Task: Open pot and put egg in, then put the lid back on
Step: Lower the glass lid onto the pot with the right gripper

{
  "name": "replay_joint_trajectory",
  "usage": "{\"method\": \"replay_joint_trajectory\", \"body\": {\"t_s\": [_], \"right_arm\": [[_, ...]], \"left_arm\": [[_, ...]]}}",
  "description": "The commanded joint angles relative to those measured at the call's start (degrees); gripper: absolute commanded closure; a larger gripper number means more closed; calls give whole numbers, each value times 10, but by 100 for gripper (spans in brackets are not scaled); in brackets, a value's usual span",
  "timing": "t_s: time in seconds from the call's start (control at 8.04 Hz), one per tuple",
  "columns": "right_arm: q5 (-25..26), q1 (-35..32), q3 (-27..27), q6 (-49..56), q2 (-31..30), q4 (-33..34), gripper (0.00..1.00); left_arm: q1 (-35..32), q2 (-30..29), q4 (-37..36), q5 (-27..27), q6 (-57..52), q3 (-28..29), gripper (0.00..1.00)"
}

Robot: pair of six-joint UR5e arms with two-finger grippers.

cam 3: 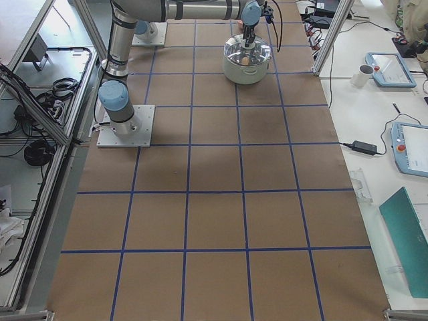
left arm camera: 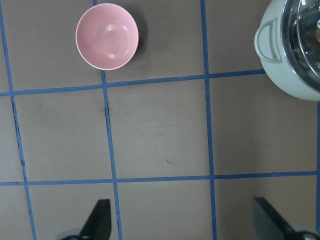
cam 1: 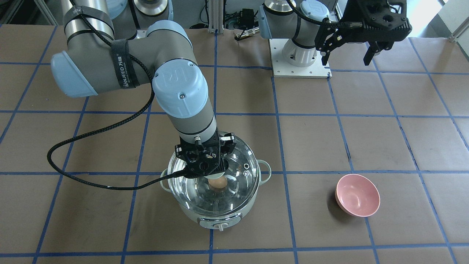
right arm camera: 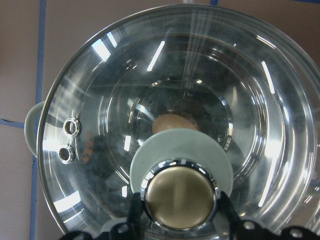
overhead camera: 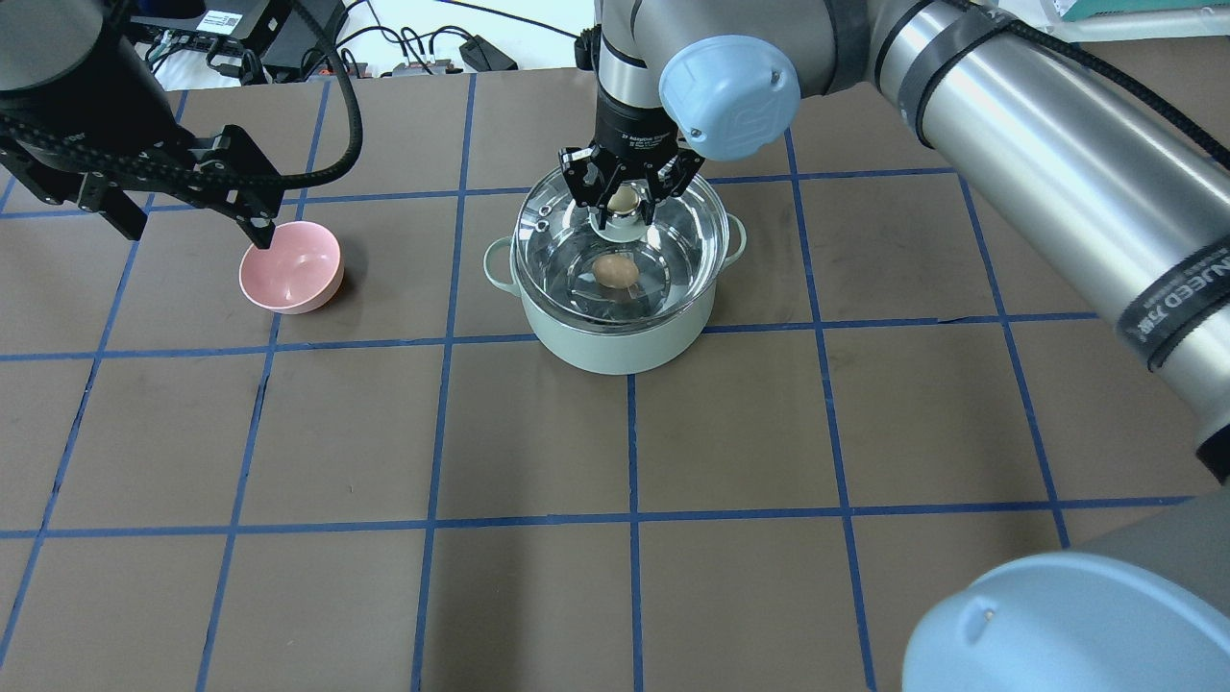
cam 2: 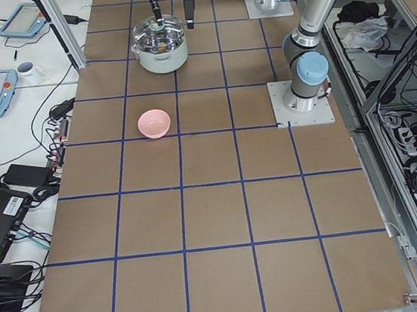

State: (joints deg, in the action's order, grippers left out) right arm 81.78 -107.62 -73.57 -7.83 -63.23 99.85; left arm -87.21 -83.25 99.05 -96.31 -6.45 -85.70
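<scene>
The mint-green pot [overhead camera: 615, 336] stands mid-table with its control knob facing away from the robot [cam 1: 221, 226]. The clear glass lid [overhead camera: 677, 231] lies over its rim. The tan egg [overhead camera: 616, 272] lies on the steel bottom and shows through the glass [right arm camera: 167, 122]. My right gripper [overhead camera: 623, 202] comes straight down over the lid. Its fingers are closed on either side of the beige knob [right arm camera: 180, 195]. My left gripper [overhead camera: 197, 229] is open and empty, hanging above the table beside the pink bowl; its fingertips [left arm camera: 97, 222] stand wide apart.
A small empty pink bowl [overhead camera: 291, 266] sits to the pot's left in the overhead view. The right arm's black cable [cam 1: 91, 183] loops over the table next to the pot. The left arm's white base plate [cam 1: 300, 68] lies at the robot's edge.
</scene>
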Motion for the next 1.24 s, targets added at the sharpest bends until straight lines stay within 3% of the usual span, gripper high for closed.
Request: {"method": "replay_joint_trajectory", "body": {"t_s": [0.0,0.62,0.87,1.12], "right_arm": [[0,-7,0,-3,-8,-15,50],[11,-10,-3,-4,-6,-55,50],[11,-11,1,-1,-1,-53,48],[20,-11,3,0,1,-51,47]], "left_arm": [[0,8,5,-1,5,1,0],[-2,7,4,8,6,-1,0],[-2,2,1,53,6,-1,0],[1,-3,-48,74,5,-5,0]]}}
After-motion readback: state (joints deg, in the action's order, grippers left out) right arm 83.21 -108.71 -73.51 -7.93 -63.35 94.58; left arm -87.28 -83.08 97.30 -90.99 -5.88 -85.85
